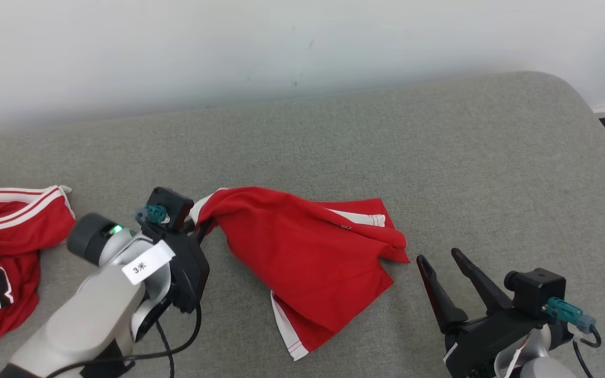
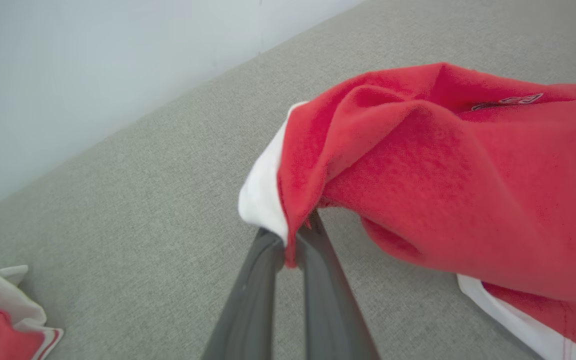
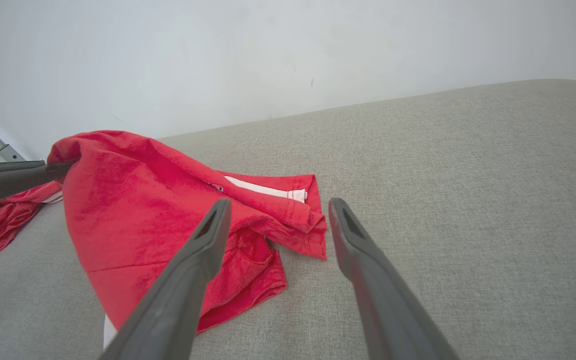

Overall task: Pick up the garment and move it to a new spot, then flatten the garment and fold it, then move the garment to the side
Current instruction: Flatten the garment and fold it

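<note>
— What does the left wrist view show that the head view does not?

— It shows the grip up close. The left pincer (image 2: 290, 245) is shut tight on the white edge of the red garment (image 2: 443, 200). In the head view the left pincer (image 1: 204, 227) is half hidden behind its own black camera box.

— And the right wrist view?

— It looks along the right pincer (image 3: 279, 205). Its two fingers stand wide apart and hold nothing. From the side it also shows the left pincer holding one end of the garment up off the cushion.

— Where is the garment?

— The red garment (image 1: 308, 252) is in the middle of the grey cushion (image 1: 386, 147). One end hangs from the left pincer. The rest slopes down and lies on the cushion, spread toward the right pincer (image 1: 439, 257). Its nearest corner is just beside those open fingertips but does not touch them.

— What else is around?

— A red jersey (image 1: 3, 252) with a white 23 lies crumpled at the robot's far left. The left arm sits between it and the garment. A white wall (image 1: 229, 42) stands behind the cushion. A black cable (image 1: 176, 341) loops under the left arm.
</note>
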Controlling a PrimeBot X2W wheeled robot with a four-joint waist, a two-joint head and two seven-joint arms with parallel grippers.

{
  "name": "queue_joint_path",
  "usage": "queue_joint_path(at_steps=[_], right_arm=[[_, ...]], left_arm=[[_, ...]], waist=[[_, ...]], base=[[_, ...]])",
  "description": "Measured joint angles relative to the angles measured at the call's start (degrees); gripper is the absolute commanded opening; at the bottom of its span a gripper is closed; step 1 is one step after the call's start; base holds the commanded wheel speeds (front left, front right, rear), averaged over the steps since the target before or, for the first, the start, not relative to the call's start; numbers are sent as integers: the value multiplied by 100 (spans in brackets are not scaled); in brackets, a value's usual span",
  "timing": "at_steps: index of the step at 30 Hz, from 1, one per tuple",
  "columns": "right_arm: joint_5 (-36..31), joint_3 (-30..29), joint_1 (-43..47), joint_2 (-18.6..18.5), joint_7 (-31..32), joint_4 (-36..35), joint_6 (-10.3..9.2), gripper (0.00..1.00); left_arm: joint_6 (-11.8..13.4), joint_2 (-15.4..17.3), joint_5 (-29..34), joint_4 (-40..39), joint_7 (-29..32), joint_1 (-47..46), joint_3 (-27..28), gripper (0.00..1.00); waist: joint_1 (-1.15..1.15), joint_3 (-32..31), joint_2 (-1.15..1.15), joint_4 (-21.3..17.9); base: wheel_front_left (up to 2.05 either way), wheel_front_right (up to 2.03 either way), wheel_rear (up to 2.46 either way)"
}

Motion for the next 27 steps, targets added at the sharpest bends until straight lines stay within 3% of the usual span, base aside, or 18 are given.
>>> queue_joint_path(at_steps=[6,16,21,27], right_arm=[[-14,151,-15,73,52,29,51,100],[-23,218,-122,156,94,75,58,100],[-23,100,-95,130,65,36,49,100],[-1,-34,11,98,-11,-7,7,100]], left_arm=[[-8,-30,293,-81,-222,-472,-38,0],[-157,-213,904,-125,-367,-1757,-212,0],[-97,-192,1084,-446,-850,-2363,-4,0],[-298,-327,1323,-644,-1402,-2129,-443,0]], waist=[[0,-98,0,-31],[0,-63,0,-398],[0,55,0,-553],[0,234,0,-518]], base=[[0,0,0],[0,0,0],[0,0,0],[0,0,0]])
